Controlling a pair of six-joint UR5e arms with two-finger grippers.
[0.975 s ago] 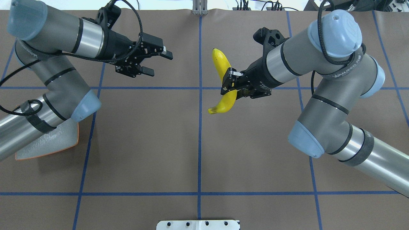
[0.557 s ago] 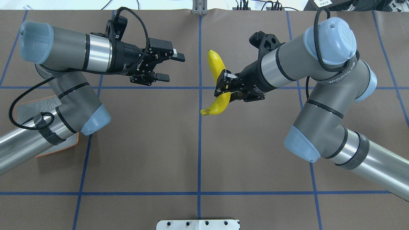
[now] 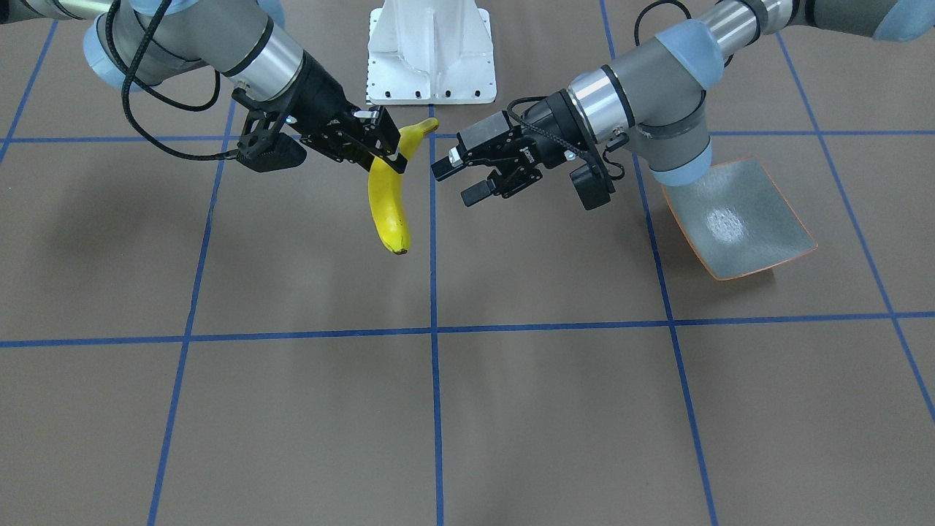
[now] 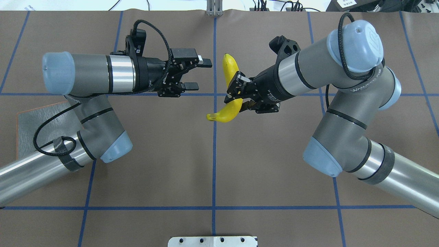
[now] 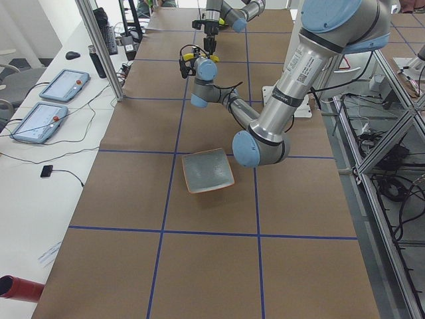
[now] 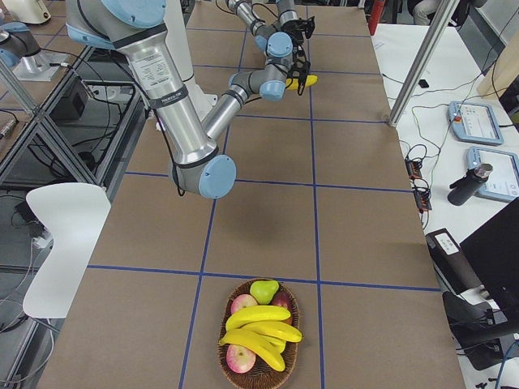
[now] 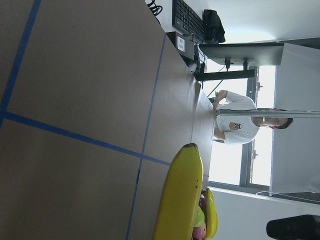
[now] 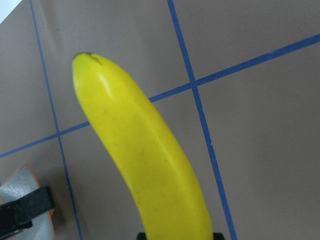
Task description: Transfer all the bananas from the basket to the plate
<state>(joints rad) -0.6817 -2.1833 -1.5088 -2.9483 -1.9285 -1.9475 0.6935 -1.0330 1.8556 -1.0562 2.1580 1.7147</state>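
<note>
One yellow banana hangs above the table's middle with my right gripper shut on its midsection; it also shows as banana and banana. My left gripper stands open just to its left, fingers apart, not touching it; from the front it is the left gripper. More bananas lie in the wicker basket at the table's right end. The grey-green plate with an orange rim sits on the left side, partly under my left arm as plate.
Apples and a pear share the basket. A white mount stands at the robot's side of the table. Blue tape lines cross the brown table. A seated person shows far beyond the table's end.
My left arm has swung toward the centre, bringing its open gripper close to the banana and uncovering more of the plate. The right gripper has carried the banana slightly left.
</note>
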